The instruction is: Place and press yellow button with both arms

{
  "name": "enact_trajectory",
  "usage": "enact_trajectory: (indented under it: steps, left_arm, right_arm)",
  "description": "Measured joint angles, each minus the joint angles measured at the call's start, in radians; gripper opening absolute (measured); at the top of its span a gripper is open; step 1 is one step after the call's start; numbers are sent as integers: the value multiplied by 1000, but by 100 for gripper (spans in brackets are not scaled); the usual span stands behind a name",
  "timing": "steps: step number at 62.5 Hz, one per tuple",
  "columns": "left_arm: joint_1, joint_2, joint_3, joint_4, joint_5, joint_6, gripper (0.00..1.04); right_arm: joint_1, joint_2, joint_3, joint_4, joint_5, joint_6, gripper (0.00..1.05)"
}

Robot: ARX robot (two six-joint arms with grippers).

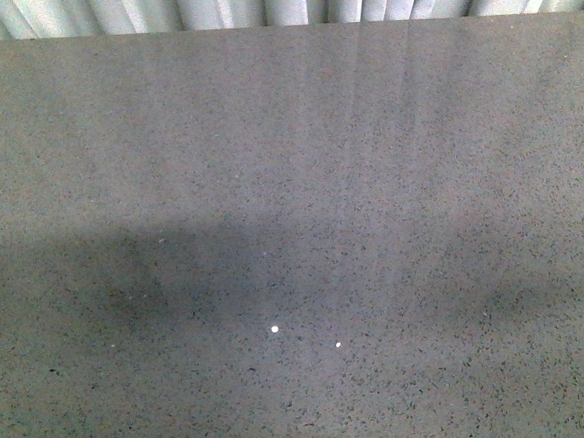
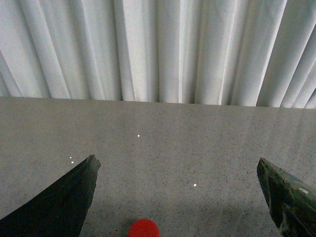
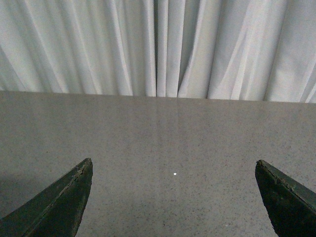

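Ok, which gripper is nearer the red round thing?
Left. The red round thing lies between the left gripper's open fingers, near its wrist. The right gripper, also open, has only table and curtain in view.

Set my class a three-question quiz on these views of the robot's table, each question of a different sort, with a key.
1. True or false: the yellow button shows on the table in the front view.
2. In the left wrist view, a round thing shows partly between the fingers of the left gripper. Its colour is: A red, B yellow, C blue.
3. Fill in: the right gripper is ____ and holds nothing.

Key: 1 false, no button is in that view; 2 A; 3 open.
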Motion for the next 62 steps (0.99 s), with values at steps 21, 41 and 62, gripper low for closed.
enact_trajectory:
  steps: [21, 41, 62]
  left_arm:
    - [0, 0, 0, 0, 0, 0, 96]
    - [55, 285, 153, -257, 165, -50, 96]
    - [267, 878, 181, 209, 185, 63, 96]
  right_arm:
    - [0, 0, 0, 0, 0, 0, 96]
    - [0, 0, 0, 0, -1, 0, 96]
    - [0, 0, 0, 0, -1, 0, 96]
